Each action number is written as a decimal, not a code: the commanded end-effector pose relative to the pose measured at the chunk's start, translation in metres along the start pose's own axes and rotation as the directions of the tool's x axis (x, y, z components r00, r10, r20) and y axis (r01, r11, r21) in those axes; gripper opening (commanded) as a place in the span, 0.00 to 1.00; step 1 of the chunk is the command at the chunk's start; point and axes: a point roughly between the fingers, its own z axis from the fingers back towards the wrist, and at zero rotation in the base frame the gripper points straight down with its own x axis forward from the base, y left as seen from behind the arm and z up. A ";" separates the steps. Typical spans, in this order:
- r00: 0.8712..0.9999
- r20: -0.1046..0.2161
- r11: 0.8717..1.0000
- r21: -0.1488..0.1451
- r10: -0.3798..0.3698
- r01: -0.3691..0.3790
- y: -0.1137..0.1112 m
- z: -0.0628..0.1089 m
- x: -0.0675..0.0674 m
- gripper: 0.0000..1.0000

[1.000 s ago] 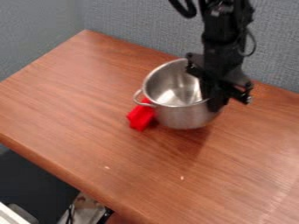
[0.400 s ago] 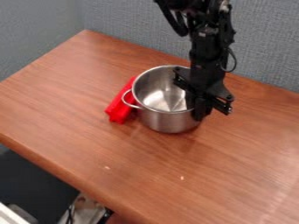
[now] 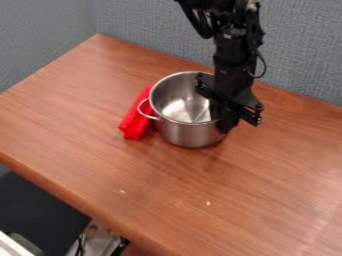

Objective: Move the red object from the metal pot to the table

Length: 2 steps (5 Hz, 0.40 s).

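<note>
A: Where's the red piece?
B: Long narrow bright-red block (image 3: 134,122), on the reddish-brown wood-grain table (image 3: 147,190), upper left of centre in the frame. It's outside the shiny round stainless-steel pot (image 3: 186,134), just beside its left wall.
A: And the claw?
B: Black claw (image 3: 217,103), at the pot's right rim. Jaws narrow, looks like one inside and one outside, pinching the wall. Not on the block.
A: So the pot sits between them?
B: Yep. Block lies left of the claw, across the pot's mouth. Long axis runs lower left to upper right, along the pot's left side. Left loop handle (image 3: 144,112) reaches over it in this view; can't tell if they touch.
A: Next move?
B: Block's out, so I'd call the transfer basically done. Release the rim, lift straight up, back off right, away from the block. Drag the pot left and it would likely shove the block.
</note>
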 end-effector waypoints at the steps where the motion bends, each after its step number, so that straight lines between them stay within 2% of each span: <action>1: 0.999 0.008 0.999 -0.001 0.035 -0.035 0.011 0.002 -0.002 0.00; 2: 0.999 0.006 0.999 -0.004 0.042 -0.042 0.011 0.002 -0.004 0.00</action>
